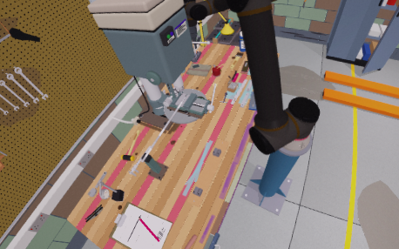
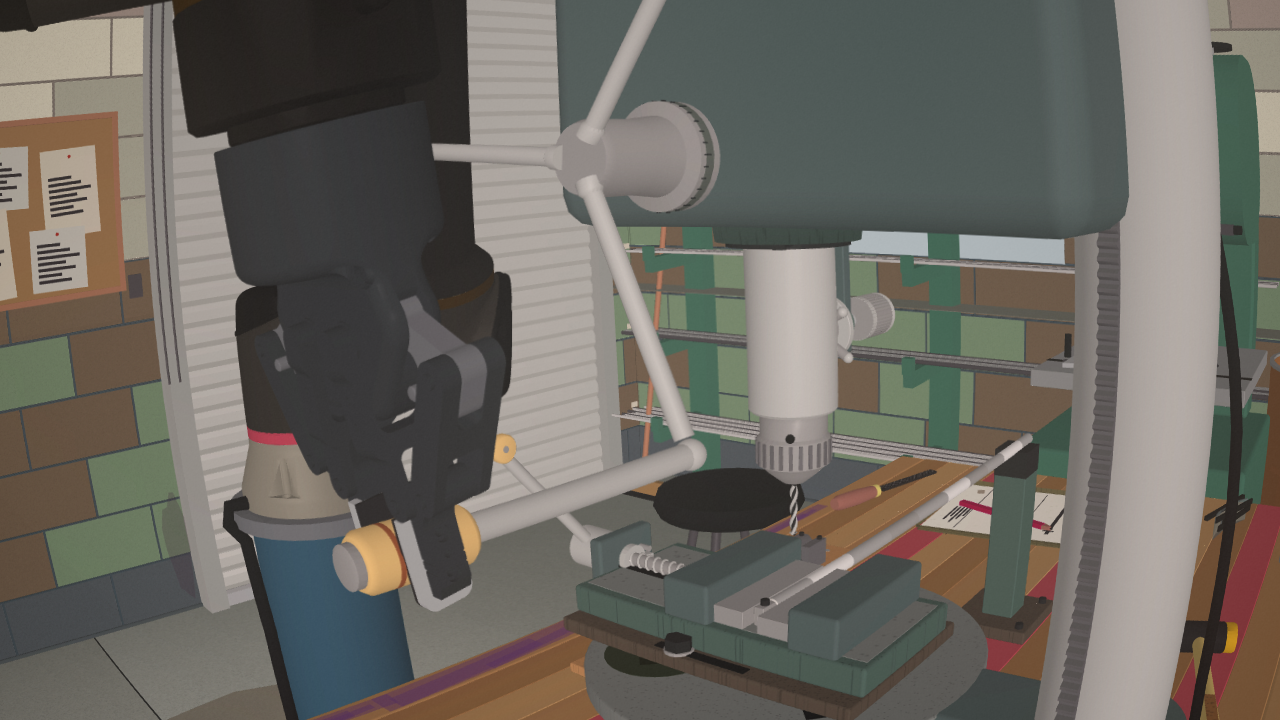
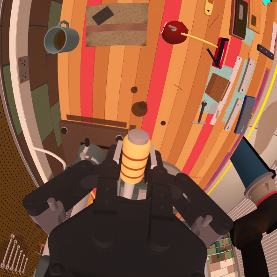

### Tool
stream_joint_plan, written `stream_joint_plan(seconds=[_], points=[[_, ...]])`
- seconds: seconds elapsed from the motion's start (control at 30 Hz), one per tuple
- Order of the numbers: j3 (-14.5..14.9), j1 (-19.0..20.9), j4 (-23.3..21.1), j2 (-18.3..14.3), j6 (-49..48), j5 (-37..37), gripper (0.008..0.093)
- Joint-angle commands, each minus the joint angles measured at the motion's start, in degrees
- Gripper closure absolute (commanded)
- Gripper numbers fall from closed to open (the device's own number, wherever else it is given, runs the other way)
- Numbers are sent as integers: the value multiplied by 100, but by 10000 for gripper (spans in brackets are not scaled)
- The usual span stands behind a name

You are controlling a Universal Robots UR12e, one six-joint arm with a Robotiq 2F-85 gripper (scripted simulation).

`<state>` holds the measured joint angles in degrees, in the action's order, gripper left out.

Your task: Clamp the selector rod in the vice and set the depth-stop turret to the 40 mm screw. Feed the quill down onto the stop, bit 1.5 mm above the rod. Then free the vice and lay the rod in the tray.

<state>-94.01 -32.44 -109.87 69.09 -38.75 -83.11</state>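
Observation:
The yellow grip of the quill feed handle (image 2: 407,551) (image 3: 135,160) sits between my fingers, and my gripper (image 2: 430,555) (image 3: 134,157) is clamped on its two sides at the front of the drill press. The handle's grey arm runs back up to the feed hub (image 2: 658,157). The drill bit (image 2: 792,510) hangs in the chuck just above the selector rod (image 2: 886,533) (image 1: 167,126). The rod lies in the green vice (image 2: 761,600) (image 1: 189,104), and its far end rests on a green stand (image 2: 1011,537). The depth-stop turret is hidden.
A grey mug (image 3: 60,38) stands near the bench's wall edge. Beyond the press lie a red knob with a yellow stick (image 3: 174,32), rulers and small blocks. The press column (image 2: 1137,358) rises on the right, and my arm's blue pedestal (image 1: 276,169) stands off the bench front.

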Motion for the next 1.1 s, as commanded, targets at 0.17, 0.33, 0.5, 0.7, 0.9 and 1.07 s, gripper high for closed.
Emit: stream_joint_plan(seconds=[0.17,0.33,0.5,0.7,0.9,1.07], points=[[-108,-38,-28,56,-33,-20,934],[-219,-76,-77,113,-72,-24,934],[-350,-124,-129,187,-120,-28,934],[-516,-190,-184,290,-186,-35,934],[-673,-259,-223,400,-255,-41,934],[-796,-318,-243,497,-314,-47,934]])
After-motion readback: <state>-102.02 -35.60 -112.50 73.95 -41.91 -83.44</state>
